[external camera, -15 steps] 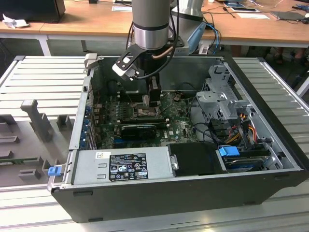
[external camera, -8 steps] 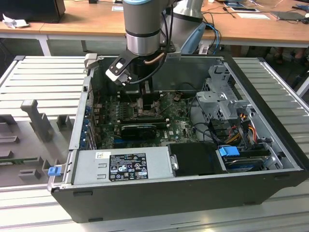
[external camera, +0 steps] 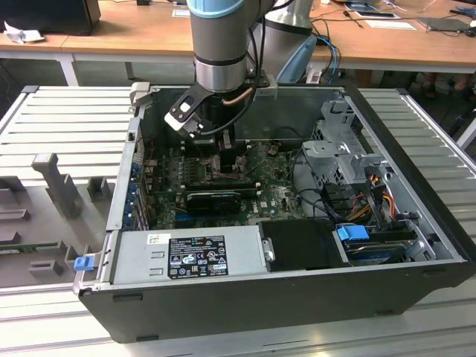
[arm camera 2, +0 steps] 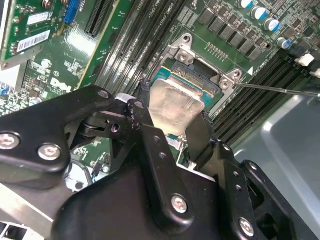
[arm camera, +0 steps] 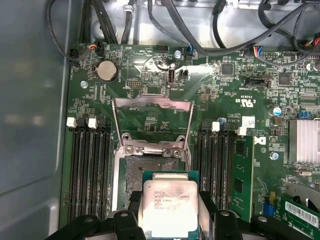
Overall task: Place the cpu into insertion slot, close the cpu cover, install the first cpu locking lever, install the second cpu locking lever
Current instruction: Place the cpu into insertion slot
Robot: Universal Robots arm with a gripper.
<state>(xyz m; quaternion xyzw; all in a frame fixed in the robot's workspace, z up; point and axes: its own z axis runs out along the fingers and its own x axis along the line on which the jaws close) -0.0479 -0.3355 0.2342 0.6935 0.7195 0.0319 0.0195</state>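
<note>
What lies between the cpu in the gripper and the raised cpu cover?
In the first wrist view, the insertion slot lies there, uncovered, between the cpu held by the gripper and the cpu cover.

A black metal computer case (external camera: 260, 305) lies open on a pale ribbed metal table (external camera: 67, 111), with a wooden desk (external camera: 141, 30) behind it. Along the case's near side sits a grey box-shaped power supply (external camera: 186, 256) with a dark label. A long black ribbed card (external camera: 214, 199) lies across the green circuit board (arm camera: 210, 100). The board carries a round silver coin battery (arm camera: 107, 71), rows of black memory slots (arm camera: 90, 170) and a silver finned heat sink (arm camera: 304, 141). Black cables (arm camera: 216, 25) loop beyond its edge. A grey metal drive cage (external camera: 338, 145) stands at the exterior view's right.
</note>
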